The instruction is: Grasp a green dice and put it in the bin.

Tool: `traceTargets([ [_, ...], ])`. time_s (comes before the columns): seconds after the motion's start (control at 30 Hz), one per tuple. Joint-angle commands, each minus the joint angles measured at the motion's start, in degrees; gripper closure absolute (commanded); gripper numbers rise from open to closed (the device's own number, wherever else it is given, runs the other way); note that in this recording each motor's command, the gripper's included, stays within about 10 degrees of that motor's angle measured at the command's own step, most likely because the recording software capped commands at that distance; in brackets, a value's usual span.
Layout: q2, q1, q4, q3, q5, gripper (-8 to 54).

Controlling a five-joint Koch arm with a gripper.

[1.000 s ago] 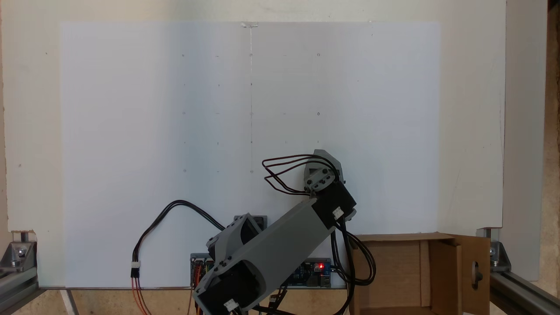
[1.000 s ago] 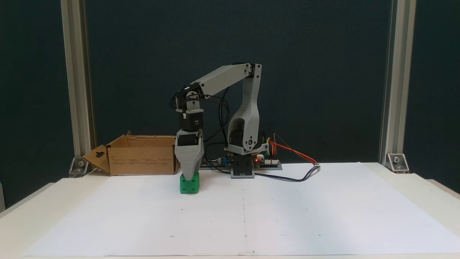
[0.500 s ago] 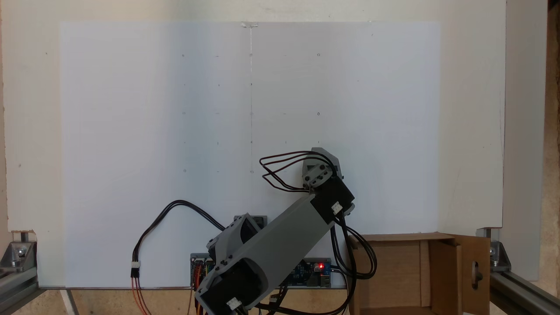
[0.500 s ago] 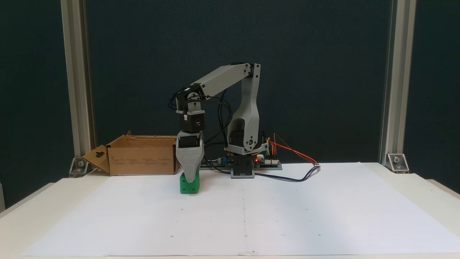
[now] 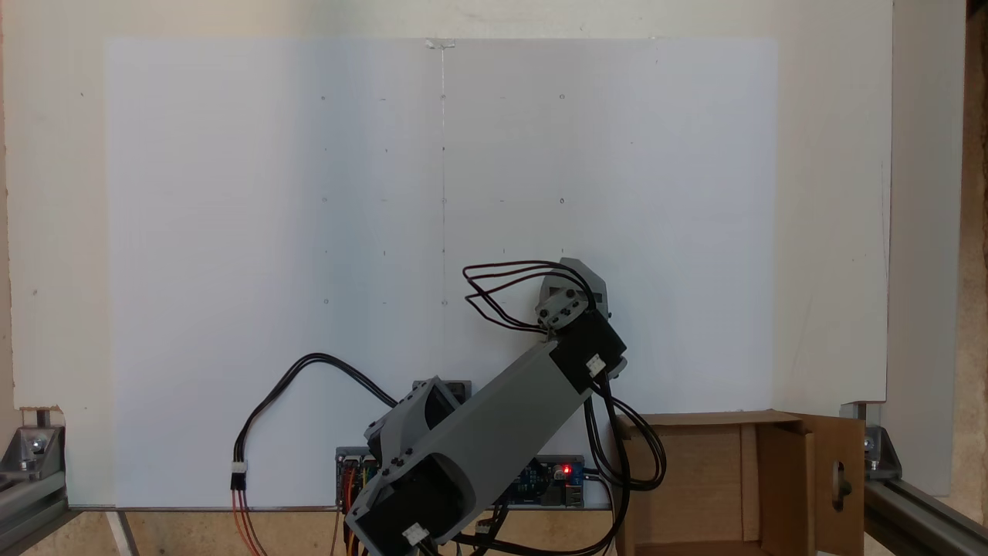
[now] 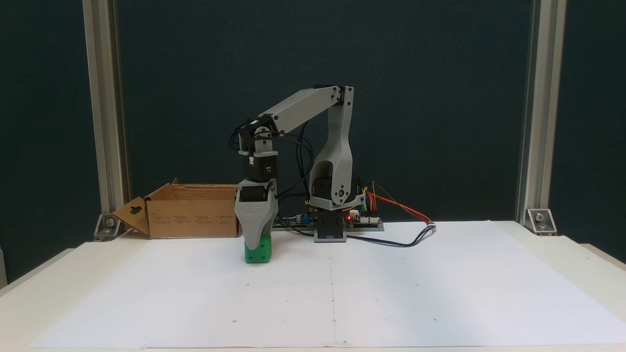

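Pointing down, hand (image 6: 254, 243) overlaps green dice (image 6: 260, 253).

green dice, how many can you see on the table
1. The green dice sits on the white paper in a fixed view, under the tip of the gripper, right of the cardboard bin. The bin's inside is partly hidden, so more could be there.

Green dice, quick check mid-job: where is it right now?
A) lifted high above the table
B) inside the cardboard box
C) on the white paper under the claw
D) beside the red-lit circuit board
C: the green dice sits on the white paper, the claw down over its top; the cardboard box stands apart behind it.
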Motion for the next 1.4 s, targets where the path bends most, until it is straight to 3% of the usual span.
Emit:
traceTargets([
  [0.0,0.09,-0.09,-0.62,-0.97,2.99,3.7],
  [0.6,-4.66,-0.18,-4.39,-0.97,2.9,4.5],
  [0.77,-5.19,-0.09,-4.66,-0.97,2.9,15.6],
  [0.87,-5.19,0.0,-4.66,-0.97,2.9,17.1],
  [1.03,-5.19,0.18,-6.77,-0.26,3.08,33.8],
  [1.37,-3.43,-0.09,-4.31,-4.57,5.36,34.0],
])
